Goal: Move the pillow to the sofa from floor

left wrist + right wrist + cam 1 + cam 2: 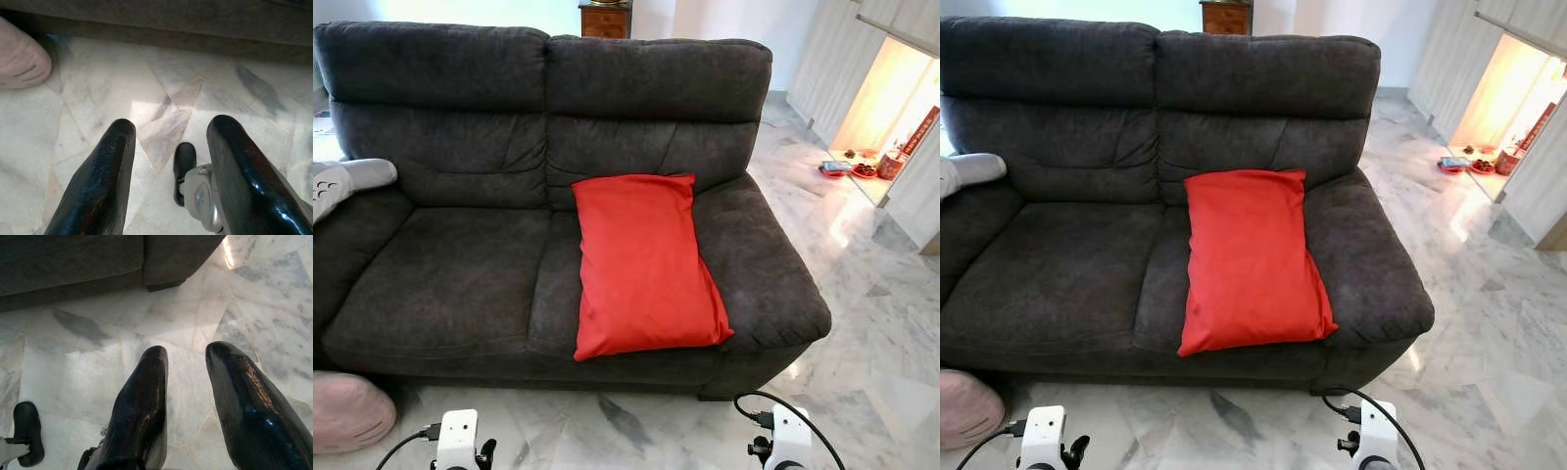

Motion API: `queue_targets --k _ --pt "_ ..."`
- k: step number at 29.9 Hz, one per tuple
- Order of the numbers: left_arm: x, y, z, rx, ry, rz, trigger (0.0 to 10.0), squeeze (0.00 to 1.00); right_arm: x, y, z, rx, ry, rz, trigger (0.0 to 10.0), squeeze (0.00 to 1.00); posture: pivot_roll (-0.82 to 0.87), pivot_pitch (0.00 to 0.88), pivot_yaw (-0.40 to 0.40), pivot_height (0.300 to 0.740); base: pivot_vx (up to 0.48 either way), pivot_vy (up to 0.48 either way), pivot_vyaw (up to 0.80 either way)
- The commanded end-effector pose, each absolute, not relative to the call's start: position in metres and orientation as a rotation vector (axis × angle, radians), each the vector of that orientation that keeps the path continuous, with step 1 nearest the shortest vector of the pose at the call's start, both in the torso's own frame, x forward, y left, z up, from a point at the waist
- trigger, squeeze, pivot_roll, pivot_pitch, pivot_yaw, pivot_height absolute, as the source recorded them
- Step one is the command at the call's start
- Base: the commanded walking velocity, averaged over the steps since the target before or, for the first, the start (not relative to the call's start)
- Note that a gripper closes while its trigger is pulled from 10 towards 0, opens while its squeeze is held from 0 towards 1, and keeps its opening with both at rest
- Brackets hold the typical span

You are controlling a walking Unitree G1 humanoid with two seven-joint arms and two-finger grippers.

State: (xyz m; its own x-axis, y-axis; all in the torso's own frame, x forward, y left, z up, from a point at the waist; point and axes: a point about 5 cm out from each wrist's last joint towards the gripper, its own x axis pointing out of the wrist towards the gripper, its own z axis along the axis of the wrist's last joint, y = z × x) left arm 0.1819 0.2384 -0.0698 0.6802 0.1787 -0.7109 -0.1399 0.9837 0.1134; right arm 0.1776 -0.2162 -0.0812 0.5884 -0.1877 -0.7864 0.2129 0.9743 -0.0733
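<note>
A red pillow (644,262) lies on the right seat cushion of the dark grey sofa (450,274), its top edge leaning against the backrest. Both arms hang low in front of the sofa, over the marble floor. My left gripper (168,132) is open with nothing between its black fingers; below it I see the floor and my foot. My right gripper (188,357) is also open and empty, pointing at the floor near the sofa's right front corner (166,281).
A pink cushion (347,411) sits on the floor at the sofa's left front corner. A white and grey item (342,181) rests on the left armrest. Small dishes (852,168) lie on the floor at the far right beside white cabinets. A wooden cabinet (605,18) stands behind the sofa.
</note>
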Motion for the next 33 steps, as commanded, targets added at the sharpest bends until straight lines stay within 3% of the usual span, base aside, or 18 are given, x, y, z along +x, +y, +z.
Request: queue_targets --k 1,17,26,33 --pt "0.181 0.235 -0.072 0.061 0.815 0.158 10.0 0.0 0.177 -0.22 -0.081 0.028 0.913 -0.242 10.0 0.0 0.12 0.0 -0.092 0.74 0.0 0.0 0.0" --pt "0.185 0.236 -0.071 0.133 0.849 0.079 10.0 0.0 0.158 -0.226 -0.088 0.047 0.956 -0.316 10.0 0.0 0.08 0.0 -0.025 0.74 0.0 0.0 0.0" --pt "0.193 0.234 -0.068 0.135 0.845 0.072 10.0 0.0 0.152 -0.22 -0.092 0.06 0.975 -0.281 10.0 0.0 0.1 0.0 -0.04 0.74 0.0 0.0 0.0" --pt "0.183 0.231 -0.074 0.12 0.882 0.08 10.0 0.0 0.156 -0.211 -0.092 0.081 0.967 -0.247 10.0 0.0 0.11 0.0 -0.05 0.74 0.0 0.0 0.0"
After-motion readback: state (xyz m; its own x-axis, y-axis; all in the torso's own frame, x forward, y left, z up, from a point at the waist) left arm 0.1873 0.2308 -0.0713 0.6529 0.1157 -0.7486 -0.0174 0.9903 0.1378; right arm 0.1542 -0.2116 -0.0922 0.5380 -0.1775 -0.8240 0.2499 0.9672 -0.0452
